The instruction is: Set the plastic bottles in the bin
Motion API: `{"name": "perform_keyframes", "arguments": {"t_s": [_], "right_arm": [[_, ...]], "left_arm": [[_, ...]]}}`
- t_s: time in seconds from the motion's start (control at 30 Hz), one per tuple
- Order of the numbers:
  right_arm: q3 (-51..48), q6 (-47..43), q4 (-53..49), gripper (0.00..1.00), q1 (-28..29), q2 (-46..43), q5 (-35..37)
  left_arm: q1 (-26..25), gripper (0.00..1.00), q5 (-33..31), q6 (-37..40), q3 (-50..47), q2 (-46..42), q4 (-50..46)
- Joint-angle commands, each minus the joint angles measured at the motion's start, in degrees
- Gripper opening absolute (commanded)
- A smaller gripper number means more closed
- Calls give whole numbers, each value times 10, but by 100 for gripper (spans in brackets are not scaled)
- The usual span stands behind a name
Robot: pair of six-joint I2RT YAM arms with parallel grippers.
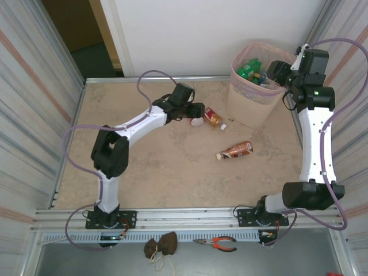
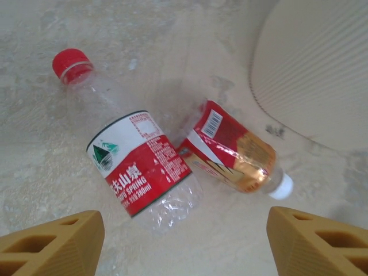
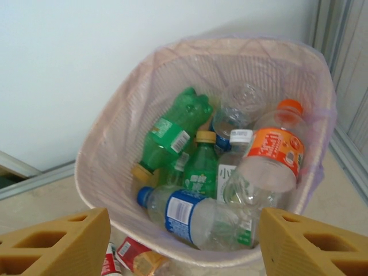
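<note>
Left gripper (image 2: pixel 184 244), ribbed tan fingers (image 2: pixel 52 247) spread empty, hangs over a crinkled clear bottle (image 2: pixel 141 172) and an amber bottle (image 2: pixel 238 155) (just beside each other); right gripper (image 3: pixel 184 236), likewise spread, faces the bottle-heaped mesh bin (image 3: pixel 115 132).

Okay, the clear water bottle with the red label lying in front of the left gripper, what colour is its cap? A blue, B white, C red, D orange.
C: the left wrist view shows a red cap on the clear water bottle, which lies on the table beside a brown-orange bottle with a white cap.
</note>
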Motion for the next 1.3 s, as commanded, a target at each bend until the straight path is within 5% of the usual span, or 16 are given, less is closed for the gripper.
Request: {"name": "perform_keyframes", "arguments": {"t_s": [0.0,0.53,1.0,1.27], "right_arm": [[-20,-10,16,67,-5,-29,10],[-64,-4,43,66,-9,-62,-2],[-81,-1,50,65,-9,-69,-9],[-84,8,56,64,-7,-73,-18]], "left_arm": [[-4,77,-79,-49,66,37,-69],[8,82,-78,-106,244,212,-189],[17,72,-49,-108,223,239,-189],[20,65,-65,-96,158,178,-162]]}}
